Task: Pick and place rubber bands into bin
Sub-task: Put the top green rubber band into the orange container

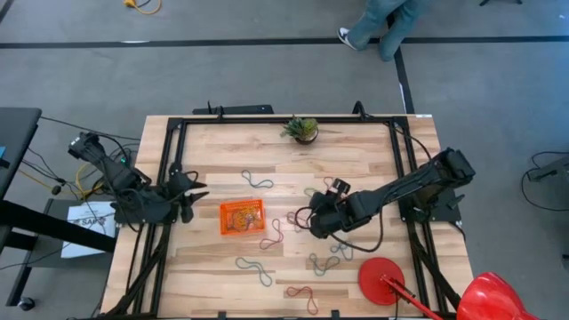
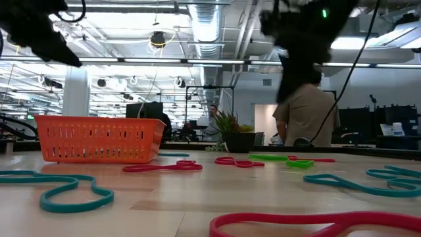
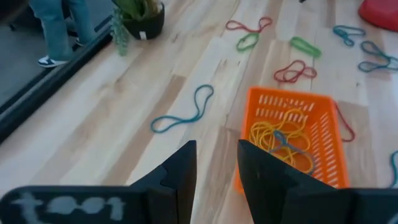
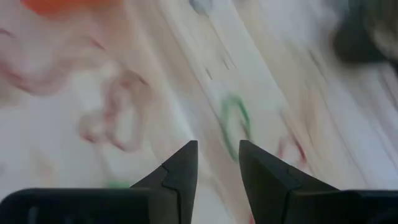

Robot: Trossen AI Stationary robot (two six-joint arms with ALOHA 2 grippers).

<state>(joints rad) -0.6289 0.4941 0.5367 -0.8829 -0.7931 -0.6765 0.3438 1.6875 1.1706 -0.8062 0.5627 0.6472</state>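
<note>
On the pale wooden table [image 1: 356,160], the small orange mesh bin [image 1: 242,217], already holding yellow loops, is flanked by scattered thin elastic rubber bands [image 1: 272,233]. The red and green bands just right of the bin are reached most easily by the right gripper [image 1: 313,222], which hovers over them with fingers parted and nothing held. The left gripper [image 1: 197,192] is parked at the table's left edge, likewise parted and empty.

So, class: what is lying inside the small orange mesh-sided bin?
The orange mesh-sided bin holds tangled yellow rubber bands and one blue rubber band. Anything beneath the tangle is covered.
</note>
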